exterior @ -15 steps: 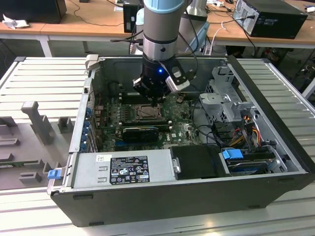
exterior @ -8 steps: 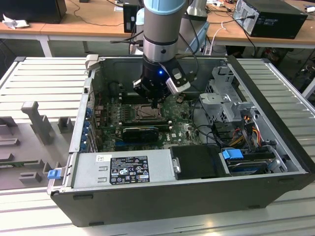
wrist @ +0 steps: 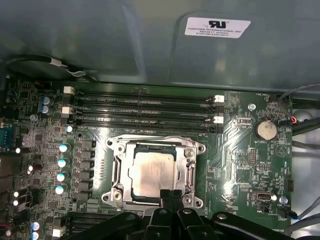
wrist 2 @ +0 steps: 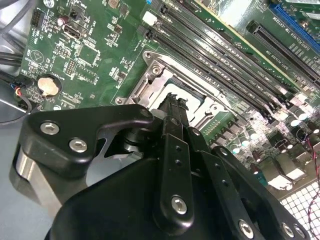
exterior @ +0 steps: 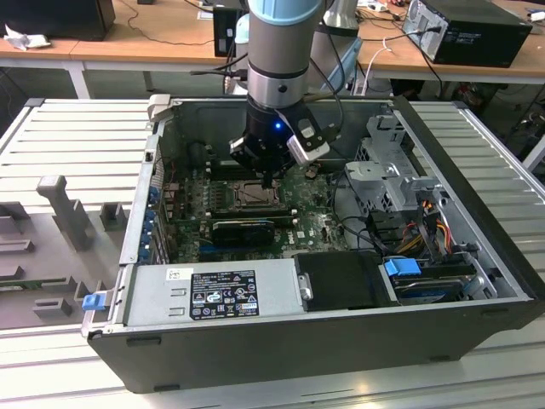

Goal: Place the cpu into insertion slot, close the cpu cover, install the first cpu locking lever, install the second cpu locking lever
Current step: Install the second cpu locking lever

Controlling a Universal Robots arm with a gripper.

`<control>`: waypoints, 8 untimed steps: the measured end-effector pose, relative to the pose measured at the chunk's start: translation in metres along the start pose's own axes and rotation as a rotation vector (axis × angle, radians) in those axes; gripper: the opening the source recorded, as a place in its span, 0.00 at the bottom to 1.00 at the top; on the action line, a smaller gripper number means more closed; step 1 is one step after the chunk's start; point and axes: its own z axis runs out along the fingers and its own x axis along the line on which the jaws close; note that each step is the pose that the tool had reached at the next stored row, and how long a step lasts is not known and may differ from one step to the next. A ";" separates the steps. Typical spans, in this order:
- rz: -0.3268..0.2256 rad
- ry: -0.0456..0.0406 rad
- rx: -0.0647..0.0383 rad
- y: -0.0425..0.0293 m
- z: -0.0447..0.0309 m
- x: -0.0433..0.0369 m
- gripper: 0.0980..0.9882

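**CPU seated and cover down; gripper at the socket's edge**

In the exterior view the arm reaches down into the open computer case point(exterior: 477, 281), with the gripper point(exterior: 269, 181) just above the insertion slot point(exterior: 253, 197) at the middle of the frame, on the green motherboard point(exterior: 319, 226).

In the first wrist view the cpu point(wrist: 153, 172) lies flat in the insertion slot point(wrist: 116, 192) at centre frame, its pale metallic face showing through the cut-out of the cpu cover point(wrist: 189, 155). The cover appears folded down over the chip and framing it, so the first two steps look done. The four memory slots point(wrist: 145, 112) run across the frame above the socket, and a coin battery point(wrist: 265, 130) sits at the right.

The gripper point(wrist: 171, 194) comes in from the bottom edge of that frame, its two fingertips pressed together with no gap and nothing visible between them, touching or just over the lower rim of the cover. The second wrist view shows the same: the clenched gripper point(wrist 2: 172, 107) ends at the near side of the socket point(wrist 2: 155, 67).

Whether either locking lever is already latched is hard to tell, since thin rods along the socket's sides cannot be made out clearly. The lever steps are probably what is left, with the gripper placed for work at the socket's edge.
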 end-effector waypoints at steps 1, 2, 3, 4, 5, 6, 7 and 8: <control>0.000 0.0000 0.000 -0.0006 -0.0001 0.0002 0.01; 0.000 0.0000 0.000 -0.0012 -0.0001 0.0004 0.01; 0.000 0.0000 0.000 -0.0021 -0.0002 0.0004 0.01; 0.000 0.0000 0.000 -0.0029 -0.0002 0.0006 0.01; 0.000 0.0000 0.000 -0.0040 -0.0003 0.0007 0.01; 0.000 0.0000 0.000 -0.0048 -0.0003 0.0009 0.01; 0.000 0.0005 0.000 -0.0055 0.0002 0.0009 0.01; 0.000 0.0050 0.000 -0.0062 0.0013 0.0009 0.01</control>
